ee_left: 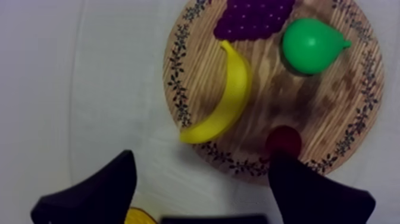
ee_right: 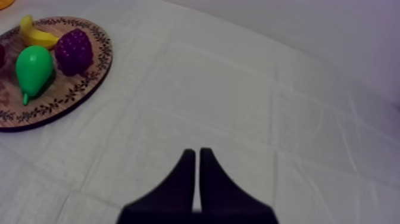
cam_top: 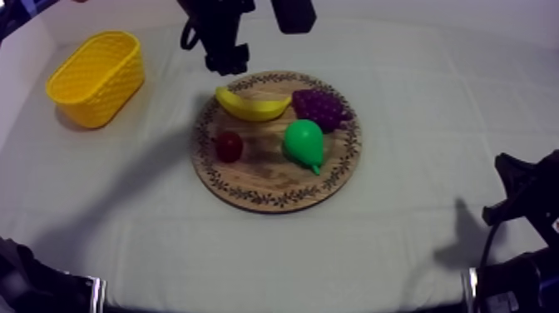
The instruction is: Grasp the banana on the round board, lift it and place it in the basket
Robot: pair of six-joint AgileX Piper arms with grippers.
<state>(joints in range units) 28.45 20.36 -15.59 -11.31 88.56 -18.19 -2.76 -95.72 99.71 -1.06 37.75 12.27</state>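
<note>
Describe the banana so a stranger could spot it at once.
Find the round wooden board with the patterned rim. The banana lies near its edge, beside the purple grapes. It is the only long, curved, yellow fruit there.

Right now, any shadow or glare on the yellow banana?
Top view: a shadow crosses the grey-white cloth left of the round wooden board and dims the wood between the small red fruit and green pear; the yellow banana is evenly lit, no glare. Left wrist view: same dark patch by the red fruit. Right wrist view: even light.

top: high slant | left wrist: straight down, near | right wrist: low, far | shared: board [cam_top: 266, 179]
</note>
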